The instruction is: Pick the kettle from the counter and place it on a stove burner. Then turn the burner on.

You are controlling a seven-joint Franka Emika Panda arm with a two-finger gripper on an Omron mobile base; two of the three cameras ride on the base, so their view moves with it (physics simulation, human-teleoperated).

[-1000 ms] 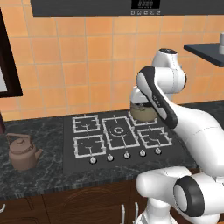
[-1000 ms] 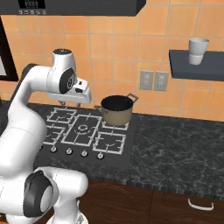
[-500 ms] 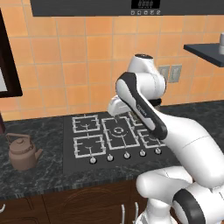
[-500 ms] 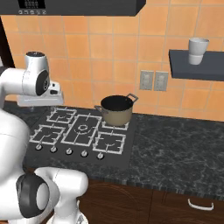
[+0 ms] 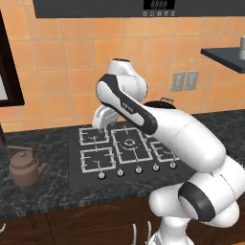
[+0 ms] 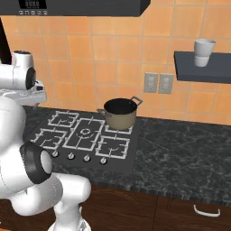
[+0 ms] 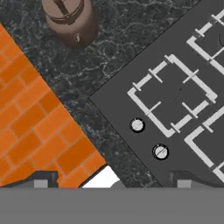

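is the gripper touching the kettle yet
Apart. The left base view shows the gripper above the cooktop, with bare counter between it and the kettle.

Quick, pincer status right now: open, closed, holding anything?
Pincer: open and holding nothing; the kettle sits apart on the counter, well ahead of its tips.

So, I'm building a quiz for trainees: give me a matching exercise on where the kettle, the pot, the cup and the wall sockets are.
Things:
1. kettle
2. pot
3. cup
4. wall sockets

Places:
A. on the dark shelf
B. on a back grate of the stove
C. on the tiled wall behind the pot
D. on the counter beside the stove

Pairs: 1-D, 2-B, 3-A, 4-C
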